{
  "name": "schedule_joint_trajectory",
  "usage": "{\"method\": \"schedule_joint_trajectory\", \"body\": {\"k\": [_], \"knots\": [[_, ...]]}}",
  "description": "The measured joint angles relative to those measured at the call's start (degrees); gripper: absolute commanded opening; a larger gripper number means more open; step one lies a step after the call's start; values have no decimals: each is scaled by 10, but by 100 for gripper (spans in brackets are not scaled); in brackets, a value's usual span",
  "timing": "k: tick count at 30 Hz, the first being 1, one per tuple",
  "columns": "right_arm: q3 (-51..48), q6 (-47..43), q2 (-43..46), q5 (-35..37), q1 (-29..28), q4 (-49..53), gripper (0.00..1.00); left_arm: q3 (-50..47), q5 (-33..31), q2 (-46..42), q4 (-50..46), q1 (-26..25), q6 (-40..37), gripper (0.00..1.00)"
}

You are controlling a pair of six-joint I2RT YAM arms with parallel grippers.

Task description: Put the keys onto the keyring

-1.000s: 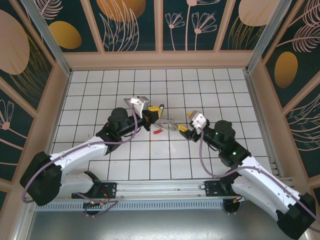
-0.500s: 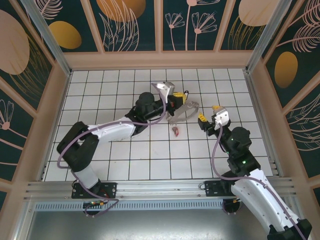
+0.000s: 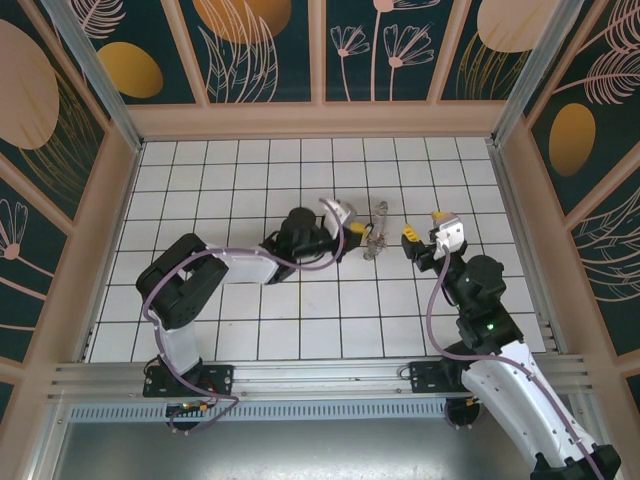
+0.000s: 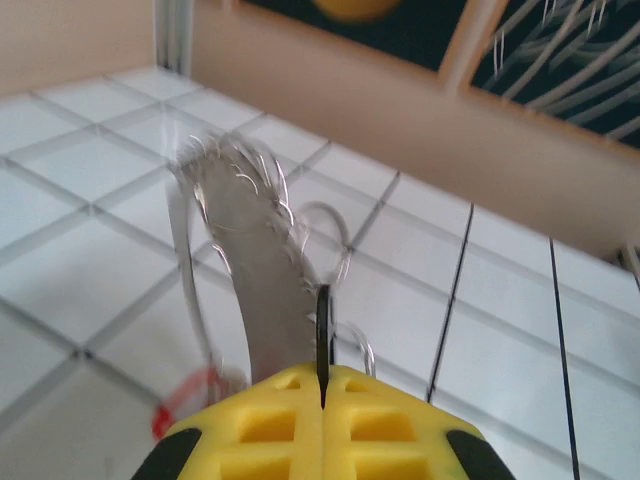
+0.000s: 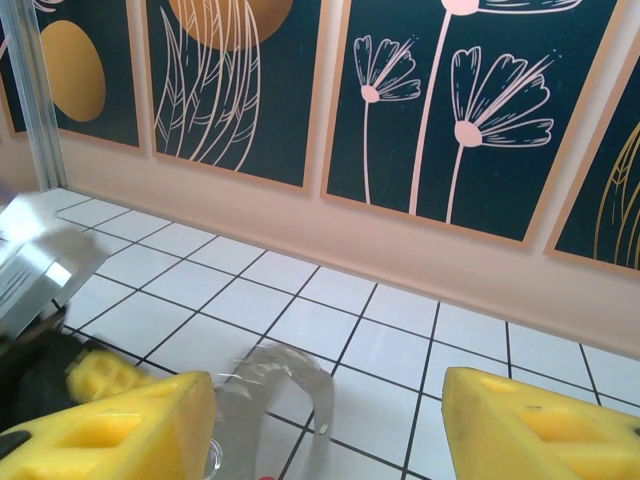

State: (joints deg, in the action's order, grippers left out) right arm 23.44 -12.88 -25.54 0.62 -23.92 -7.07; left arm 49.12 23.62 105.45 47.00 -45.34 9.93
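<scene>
Silvery keys point(image 4: 255, 265), seemingly already on the keyring point(image 4: 186, 285), dangle from the left gripper point(image 4: 322, 388) clamping it; the right gripper point(image 5: 322, 410) nearby gapes empty.

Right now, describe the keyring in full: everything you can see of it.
The keyring is a dull grey metal loop, too blurred to make out its exact outline. It appears raised off the tiled floor, standing roughly on edge, just right of centre. The left gripper is shut on its near edge, which shows as a thin dark strip between the yellow fingers. A red key head hangs beside it. The open right gripper is apart from it.
</scene>
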Motion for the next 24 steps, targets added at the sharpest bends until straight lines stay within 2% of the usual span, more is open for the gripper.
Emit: {"method": "schedule_joint_trajectory", "body": {"k": [6,11,14,21,22,23,24], "knots": [[0,0,-12,-3,4,-2,62,-151,-48,-96,0,0,-7,0],[0,9,-43,-12,4,-13,62,-194,-134,-181,3,0,16,0],[0,15,-57,-21,4,-20,62,-209,-181,-195,4,7,47,0],[0,28,-73,-33,4,-30,62,-257,-220,-189,-2,64,117,0],[0,28,-73,-35,4,-31,62,-259,-225,-189,-3,73,124,1],[0,28,-73,-36,4,-31,62,-261,-229,-189,-3,82,131,8],[-1,28,-73,-37,5,-31,62,-262,-234,-189,-3,90,139,21]]}}
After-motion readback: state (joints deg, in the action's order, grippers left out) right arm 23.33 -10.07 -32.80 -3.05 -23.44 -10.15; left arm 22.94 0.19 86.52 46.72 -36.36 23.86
